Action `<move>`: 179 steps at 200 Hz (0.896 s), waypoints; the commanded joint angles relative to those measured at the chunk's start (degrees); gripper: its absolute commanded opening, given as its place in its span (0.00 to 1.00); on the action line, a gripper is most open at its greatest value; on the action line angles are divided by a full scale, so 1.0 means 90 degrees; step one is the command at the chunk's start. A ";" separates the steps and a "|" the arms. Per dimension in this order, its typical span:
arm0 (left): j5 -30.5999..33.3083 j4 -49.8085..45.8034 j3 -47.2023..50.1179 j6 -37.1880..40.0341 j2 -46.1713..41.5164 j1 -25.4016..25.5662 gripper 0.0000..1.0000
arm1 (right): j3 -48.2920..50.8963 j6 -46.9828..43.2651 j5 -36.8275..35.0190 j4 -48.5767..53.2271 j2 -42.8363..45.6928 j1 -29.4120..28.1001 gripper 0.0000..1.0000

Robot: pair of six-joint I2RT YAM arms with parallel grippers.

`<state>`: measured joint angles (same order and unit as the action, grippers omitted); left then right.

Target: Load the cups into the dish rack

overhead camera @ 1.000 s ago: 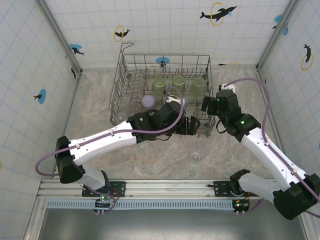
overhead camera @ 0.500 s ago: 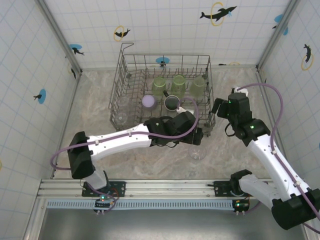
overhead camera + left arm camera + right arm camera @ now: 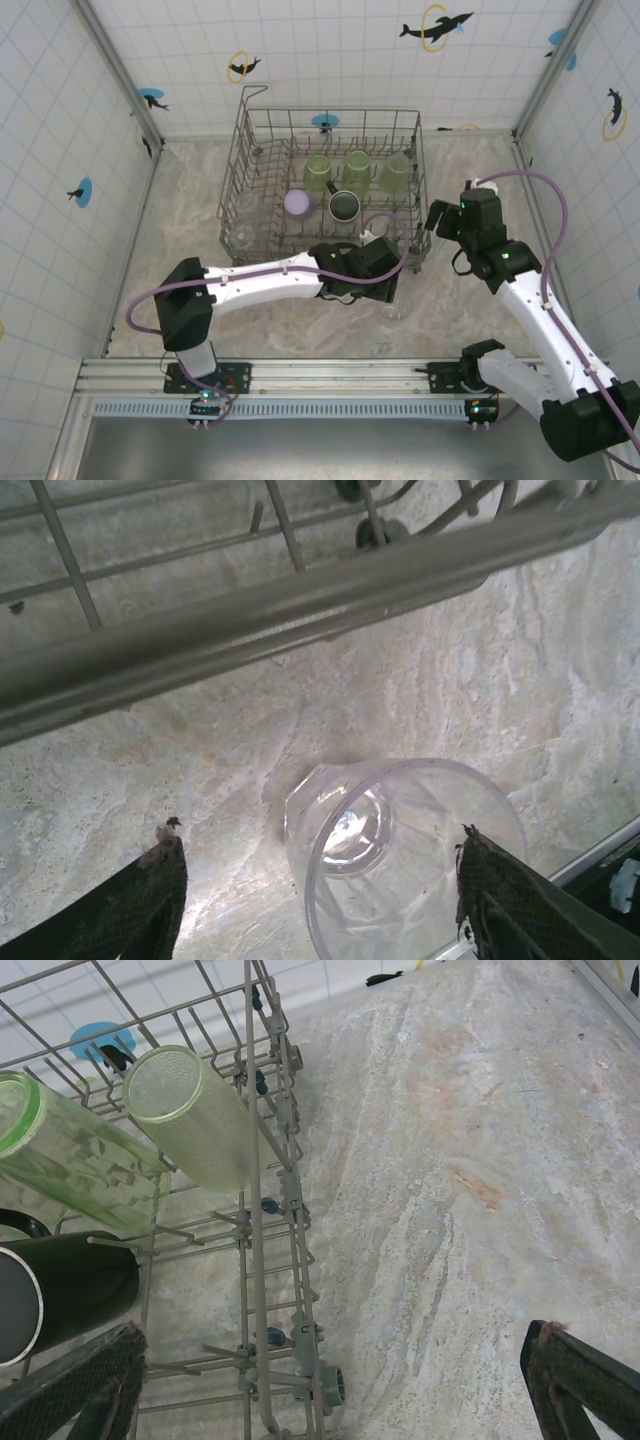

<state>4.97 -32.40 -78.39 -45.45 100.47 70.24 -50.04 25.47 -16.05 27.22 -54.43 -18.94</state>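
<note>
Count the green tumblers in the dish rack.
3, side by side along the dish rack's far end: left tumbler, middle tumbler, right tumbler. No others seem hidden.

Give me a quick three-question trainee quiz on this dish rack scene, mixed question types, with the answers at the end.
1. True or false: the black mug stands on the table, outside the dish rack.
2. How many green tumblers are in the rack?
3. What sits between the fingers of the left gripper? A) a sponge B) a clear glass C) nothing
Key: 1 false; 2 three; 3 B.
</note>
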 commanded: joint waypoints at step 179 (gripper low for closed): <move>-0.0149 -0.0333 -0.0300 0.0187 0.0910 0.0187 0.00 | 0.0411 0.0007 0.0510 -0.0241 0.0329 0.0384 0.99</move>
<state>5.37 -32.62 -79.50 -44.23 106.56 71.59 -46.78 25.50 -12.21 26.81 -52.62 -16.03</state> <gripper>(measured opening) 0.059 0.993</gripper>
